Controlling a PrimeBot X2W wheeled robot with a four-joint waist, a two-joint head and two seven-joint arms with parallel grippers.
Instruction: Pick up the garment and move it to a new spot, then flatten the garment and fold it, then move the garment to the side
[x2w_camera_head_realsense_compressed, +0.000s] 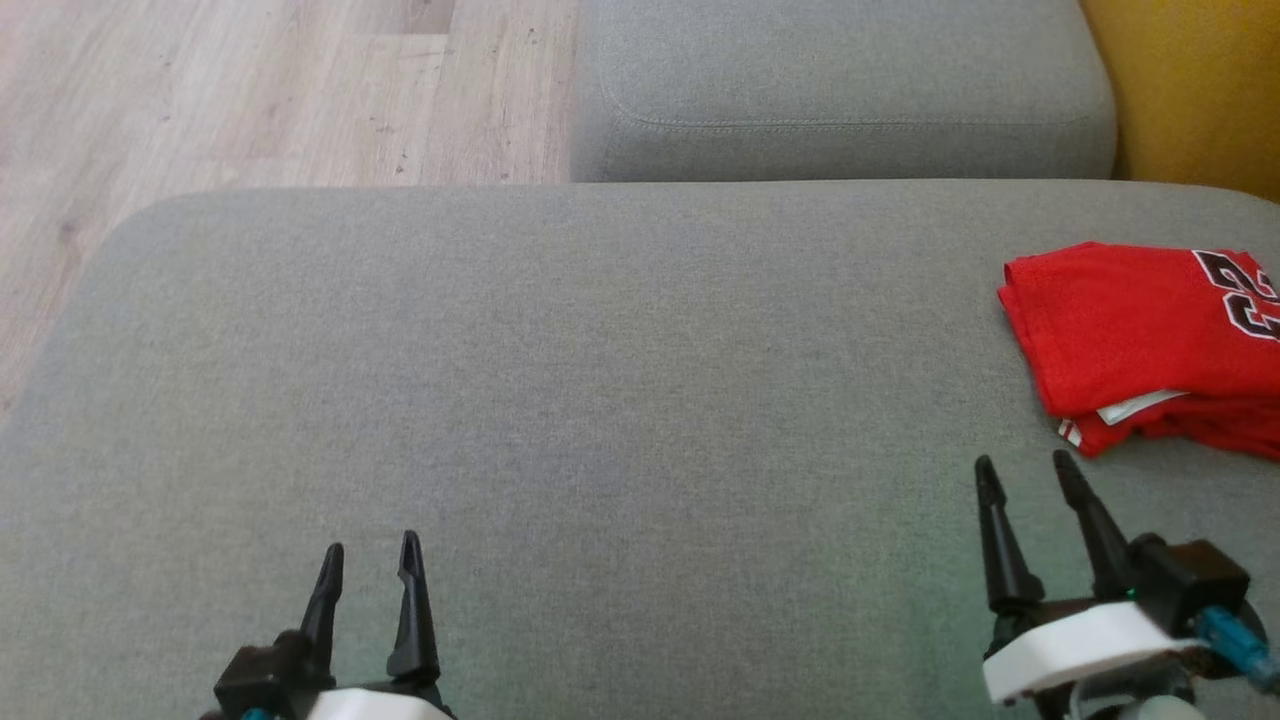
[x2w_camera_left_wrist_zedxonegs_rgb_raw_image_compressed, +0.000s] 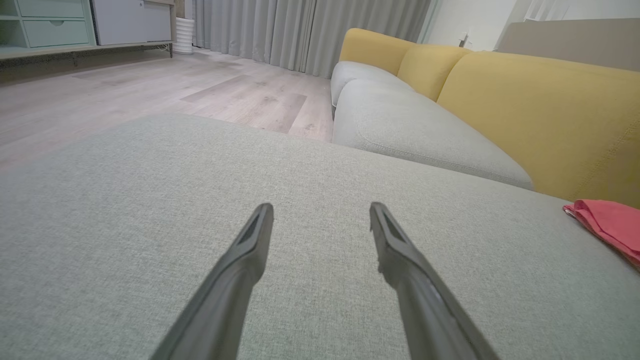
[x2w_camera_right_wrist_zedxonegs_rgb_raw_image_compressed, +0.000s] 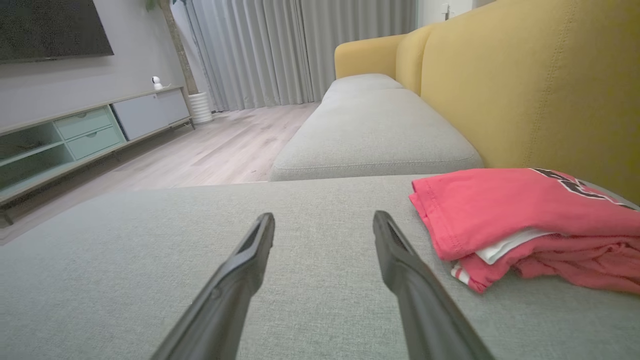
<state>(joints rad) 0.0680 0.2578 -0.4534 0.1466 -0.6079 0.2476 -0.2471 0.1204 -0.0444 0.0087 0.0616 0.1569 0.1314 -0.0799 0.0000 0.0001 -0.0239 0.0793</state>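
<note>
The garment (x2w_camera_head_realsense_compressed: 1140, 340) is a red jersey with black-and-white numbers, lying folded at the right edge of the grey sofa cushion (x2w_camera_head_realsense_compressed: 600, 400). The right wrist view has the garment (x2w_camera_right_wrist_zedxonegs_rgb_raw_image_compressed: 520, 220) just right of the fingers, and the left wrist view catches a corner of the garment (x2w_camera_left_wrist_zedxonegs_rgb_raw_image_compressed: 607, 225) at far right. My right gripper (x2w_camera_head_realsense_compressed: 1028, 470) stands open over the cushion, a little below and left of the garment, holding nothing. Over the cushion's lower left, my left gripper (x2w_camera_head_realsense_compressed: 372, 550) is open and empty too.
A second grey seat cushion (x2w_camera_head_realsense_compressed: 840, 90) lies beyond the broad one, with a yellow backrest (x2w_camera_head_realsense_compressed: 1190, 90) on the right. Wooden floor (x2w_camera_head_realsense_compressed: 250, 90) lies to the upper left. A low cabinet (x2w_camera_right_wrist_zedxonegs_rgb_raw_image_compressed: 75, 135) and curtains (x2w_camera_right_wrist_zedxonegs_rgb_raw_image_compressed: 300, 50) stand across the room.
</note>
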